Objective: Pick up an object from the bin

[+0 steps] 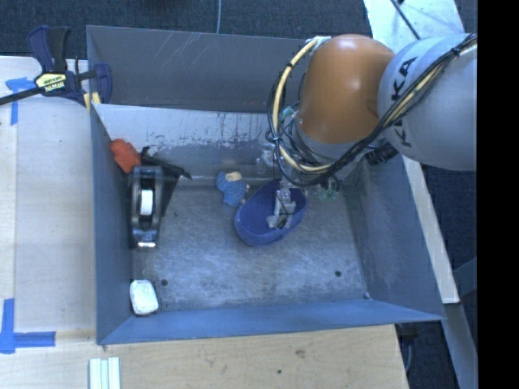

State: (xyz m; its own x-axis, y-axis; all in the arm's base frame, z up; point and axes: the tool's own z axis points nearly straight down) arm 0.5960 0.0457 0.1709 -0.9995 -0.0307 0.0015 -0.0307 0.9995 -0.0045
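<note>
- Five loose things sit in the grey bin (pixel 268 318) by my count. It's not really a heap, everything's spread out on the floor.
- My claw (pixel 283 209) is down near the middle of the bin, a bit toward the back wall, right over a dark blue bowl (pixel 255 227).
- It hangs at the bowl's right-hand side, about where the rim is. It looks like it dips inside, but I can't tell if it actually touches.
- Honestly can't tell whether the claw is wide or narrow from this angle, so I'm not gonna claim I'm holding anything.
- The bowl sits upright on the bin floor, well clear of the side walls.
- Just beside the bowl, up and to its left, there's a small blue piece (pixel 233 188) with a tan bit on top, close to the back wall.
- Over by the left wall lies a black gadget (pixel 146 205) with a silvery round middle, running lengthwise along that wall.
- Right behind it, in the back left corner, is an orange thing (pixel 123 156).
- A small white lump (pixel 144 297) sits in the front left corner, well apart from my claw.
- My orange wrist cover (pixel 345 87) and the looped cables (pixel 285 96) hang above the claw and hide its upper part.
</note>
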